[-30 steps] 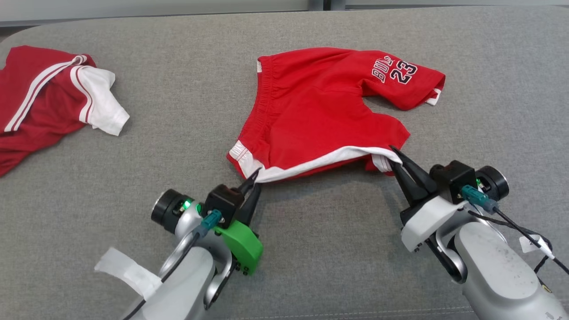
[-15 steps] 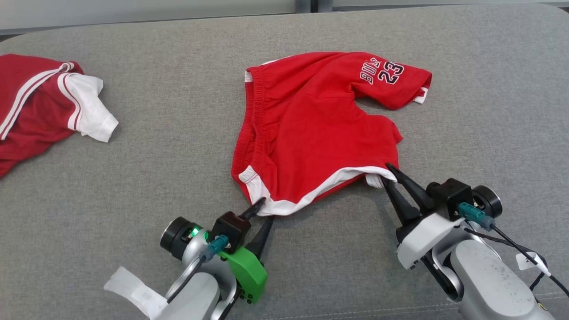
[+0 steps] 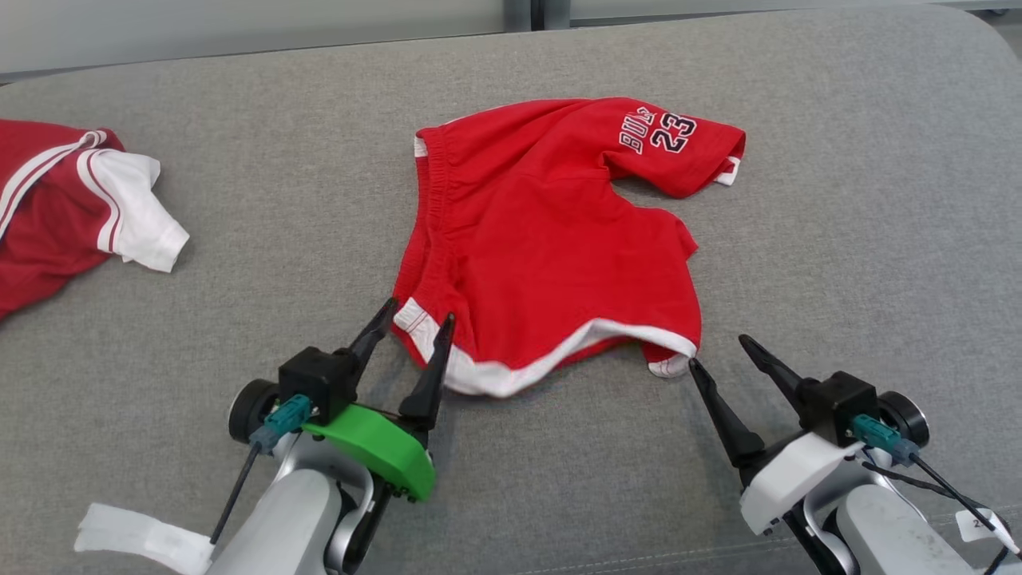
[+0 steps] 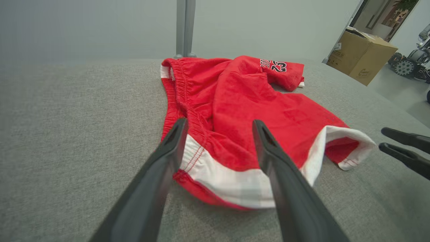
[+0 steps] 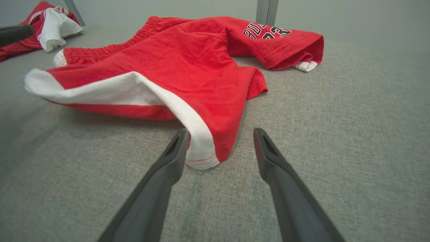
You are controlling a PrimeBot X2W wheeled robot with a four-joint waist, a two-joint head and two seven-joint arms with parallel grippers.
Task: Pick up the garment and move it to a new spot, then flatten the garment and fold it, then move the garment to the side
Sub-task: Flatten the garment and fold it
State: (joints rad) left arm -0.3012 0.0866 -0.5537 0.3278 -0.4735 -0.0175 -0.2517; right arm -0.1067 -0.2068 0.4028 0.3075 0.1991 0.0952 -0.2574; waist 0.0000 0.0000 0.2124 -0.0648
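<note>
Red shorts (image 3: 543,239) with a white hem band and a "23" print lie rumpled in the middle of the grey padded surface (image 3: 838,239). My left gripper (image 3: 419,313) is open, its fingers straddling the near left corner of the hem (image 4: 218,168) without holding it. My right gripper (image 3: 718,353) is open too, just short of the hem's near right corner (image 5: 201,151). The shorts (image 4: 255,104) rest loose on the surface, one leg folded over at the far right (image 5: 278,40).
A second red garment with white stripes and a white sleeve (image 3: 88,208) lies at the far left. Past the far edge stand a grey post (image 4: 184,28) and a cardboard box (image 4: 361,57) on the floor.
Both grippers were shut on the shorts' hem and have let it go and opened. The right arm drew back toward me; the hem dropped onto the surface. The head camera also shifted.
</note>
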